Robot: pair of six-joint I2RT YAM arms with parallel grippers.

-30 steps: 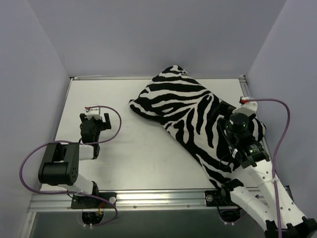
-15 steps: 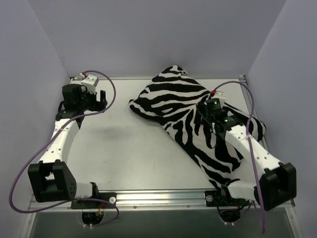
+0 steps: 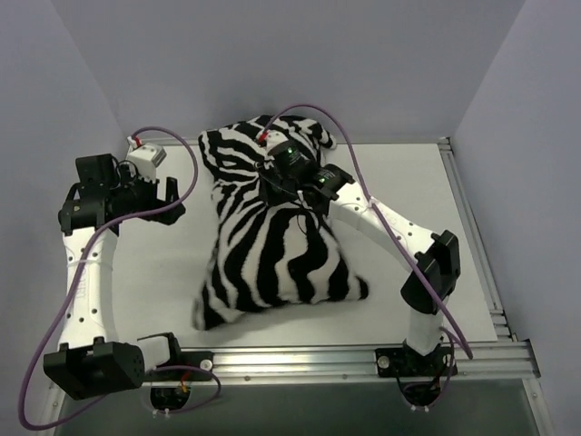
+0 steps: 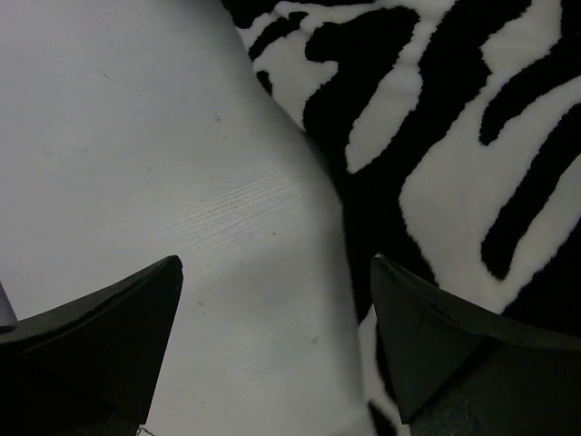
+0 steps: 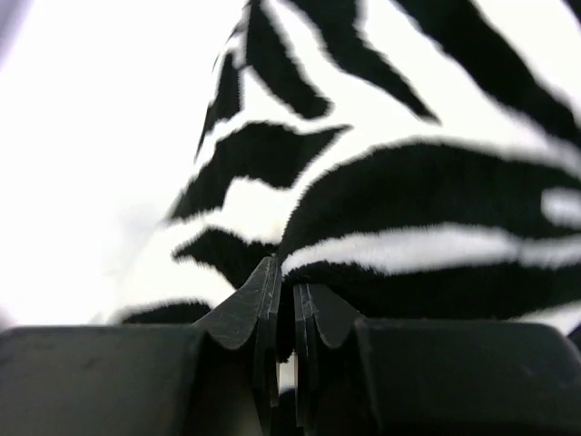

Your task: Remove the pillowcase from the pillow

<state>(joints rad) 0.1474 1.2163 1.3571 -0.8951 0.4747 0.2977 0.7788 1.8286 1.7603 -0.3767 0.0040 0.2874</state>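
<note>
One pillowcase [image 3: 272, 263], limp and zebra side up, hangs from the right gripper over the table [image 3: 154, 272]. There are two claws. The right gripper [image 5: 283, 272] pinches fabric near the pillowcase's middle, its arm crossing the right side. The left gripper [image 4: 277, 263] gapes wide just left of the pillowcase, holding nothing. Two purple cables [image 3: 191, 163] loop nearby.

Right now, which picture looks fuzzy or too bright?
Right wrist view: the left part glares out to plain white, and the pillowcase stripes look smeary. Left wrist view: the fingers of the left gripper are dark and soft-edged, while the table is crisp. Top view: sharp and evenly lit.
</note>
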